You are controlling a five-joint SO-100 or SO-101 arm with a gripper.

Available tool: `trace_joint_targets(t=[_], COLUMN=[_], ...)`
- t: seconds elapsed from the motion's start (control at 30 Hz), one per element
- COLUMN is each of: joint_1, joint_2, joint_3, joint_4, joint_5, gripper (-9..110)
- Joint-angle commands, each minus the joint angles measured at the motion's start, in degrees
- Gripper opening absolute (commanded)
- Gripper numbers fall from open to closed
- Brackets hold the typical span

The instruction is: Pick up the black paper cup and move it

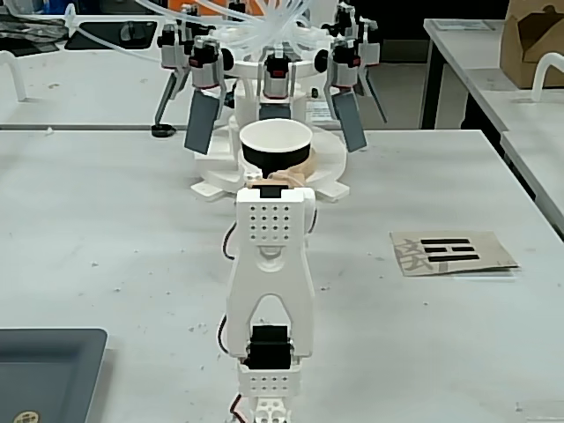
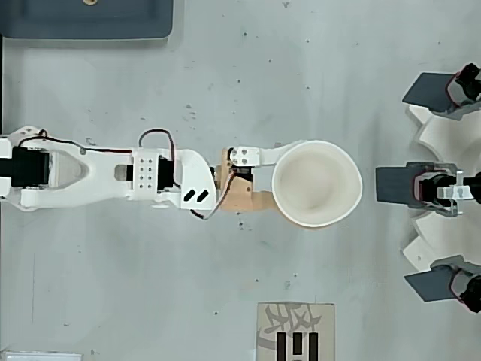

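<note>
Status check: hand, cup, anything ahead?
Hand shut on black paper cup, cup upright, carried. White machine with grey paddles close ahead, gap still visible. Printed card off to the side.

Evenly and brightly lit from above in both the fixed and the overhead view; diffuse, cool white light. Shadows soft and short: a faint grey patch on the desk [image 2: 225,286] just below the arm [image 2: 113,174] in the overhead view, and a thin dark edge under the printed card [image 1: 452,252] in the fixed view. No hard glare; white interior of the black paper cup [image 2: 316,183] near overexposure, little texture retained. Moderate sharpness throughout, slight softness and compression noise on distant background benches. Straight desk edges, no marked lens distortion.
</note>
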Motion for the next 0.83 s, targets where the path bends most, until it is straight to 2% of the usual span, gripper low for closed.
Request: trace_joint_targets(t=[0.0, 0.8], joint_1=[0.6, 0.6], joint_2=[0.6, -1.0], joint_3=[-3.9, -7.1], joint_4=[0.3, 2.1], joint_5=[0.4, -0.4], gripper=[10, 10])
